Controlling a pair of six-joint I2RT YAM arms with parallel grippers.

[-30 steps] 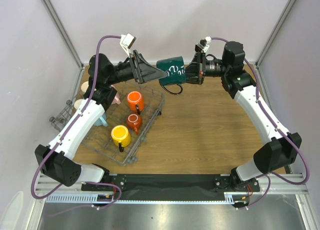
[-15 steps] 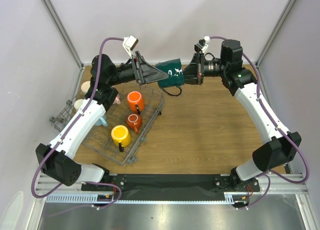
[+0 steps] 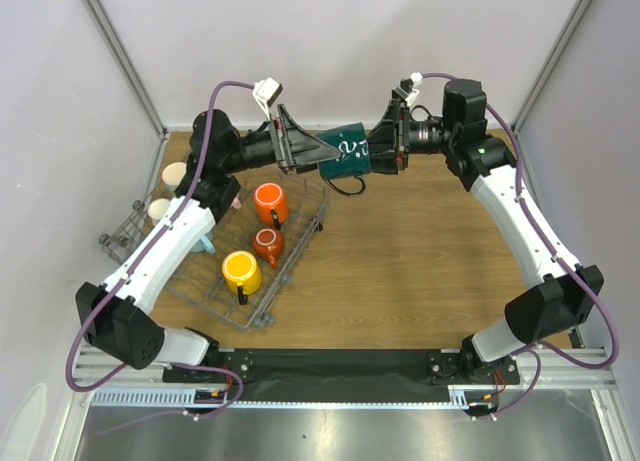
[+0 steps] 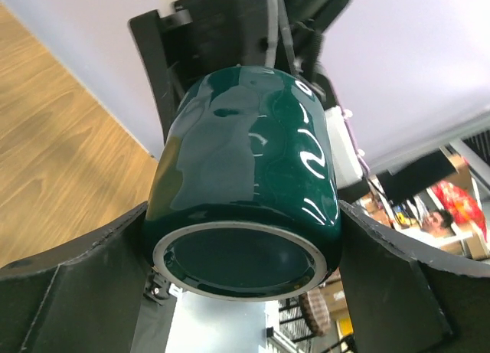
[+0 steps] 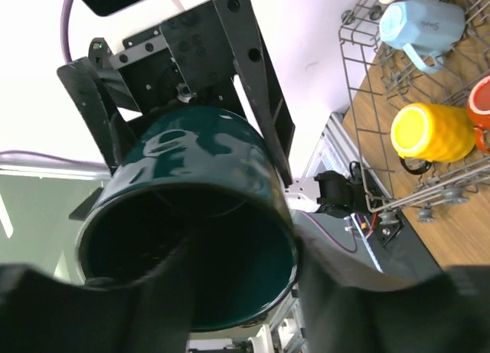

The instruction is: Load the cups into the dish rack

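Observation:
A dark green cup (image 3: 345,148) (image 4: 245,161) (image 5: 191,184) hangs in the air on its side between my two grippers, above the table, just right of the far end of the dish rack (image 3: 290,261). My left gripper (image 3: 322,153) (image 4: 243,253) is shut on its base end, with one finger (image 4: 76,284) pressed to each side. The right gripper (image 3: 375,153) (image 5: 256,276) stands open astride the rim, one finger inside the cup and one outside. In the rack sit an orange cup (image 3: 270,201), a small red cup (image 3: 266,243) and a yellow cup (image 3: 241,271) (image 5: 432,131).
A light blue cup (image 5: 421,24) lies in the rack under my left arm. Cream cups (image 3: 175,173) sit at the far left by the wall. Wooden tabletop (image 3: 420,261) stretches right of the rack. Grey walls close in the left, back and right.
The right gripper's jaws have opened off the green cup's rim. My left gripper has slid further onto the cup and closed on it. The cup has barely moved.

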